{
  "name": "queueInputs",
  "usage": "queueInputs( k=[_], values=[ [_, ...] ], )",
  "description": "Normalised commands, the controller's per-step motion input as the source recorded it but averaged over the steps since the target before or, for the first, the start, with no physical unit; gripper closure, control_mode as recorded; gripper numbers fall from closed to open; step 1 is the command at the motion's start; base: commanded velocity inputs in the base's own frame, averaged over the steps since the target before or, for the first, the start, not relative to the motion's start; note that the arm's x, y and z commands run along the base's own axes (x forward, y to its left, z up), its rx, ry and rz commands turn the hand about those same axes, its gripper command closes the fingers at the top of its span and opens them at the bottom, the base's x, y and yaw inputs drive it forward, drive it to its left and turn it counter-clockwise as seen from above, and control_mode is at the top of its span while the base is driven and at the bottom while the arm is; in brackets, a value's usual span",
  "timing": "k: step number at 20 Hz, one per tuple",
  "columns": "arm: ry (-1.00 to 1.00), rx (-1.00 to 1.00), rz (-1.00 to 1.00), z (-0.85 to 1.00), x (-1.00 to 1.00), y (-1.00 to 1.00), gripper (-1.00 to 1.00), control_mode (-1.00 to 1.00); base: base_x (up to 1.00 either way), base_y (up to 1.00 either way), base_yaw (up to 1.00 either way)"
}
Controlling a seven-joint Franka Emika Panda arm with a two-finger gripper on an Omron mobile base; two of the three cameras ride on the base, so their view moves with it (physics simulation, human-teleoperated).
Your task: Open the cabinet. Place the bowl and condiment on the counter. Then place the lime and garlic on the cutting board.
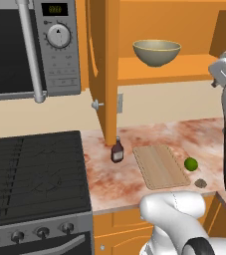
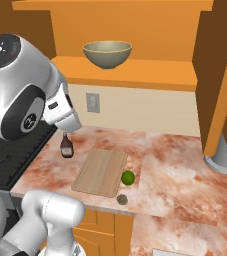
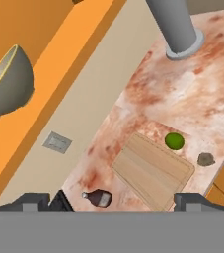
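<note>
Bowl sits upright on the shelf of the open cabinet; it is the next thing to bring down, I think. Condiment is already on the counter, left of the cutting board. Lime and garlic lie just right of the board, not on it. Tool is wide and empty. Approach the rim from the front and grip one wall.
</note>
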Motion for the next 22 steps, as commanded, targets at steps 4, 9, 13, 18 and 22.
queueInputs(
  k=[4, 9, 13, 18, 22],
  values=[
    [-0.05, 0.01, 0.0, 0.21, -0.01, -0.05, -1.0, -1.0, 0.0, 0.0, 0.0],
    [-0.06, 0.0, 0.0, 0.21, 0.0, 0.0, -1.0, -1.0, 0.0, 0.0, 0.0],
    [-0.07, 0.0, 0.0, 0.14, 0.0, 0.0, -1.0, -1.0, 0.0, 0.0, 0.0],
    [-0.1, 0.0, 0.0, 0.04, 0.0, 0.0, -1.0, -1.0, 0.0, 0.0, 0.0],
    [-0.07, 0.0, 0.0, 0.1, 0.0, 0.0, -1.0, -1.0, 0.0, 0.0, 0.0]
  ],
)
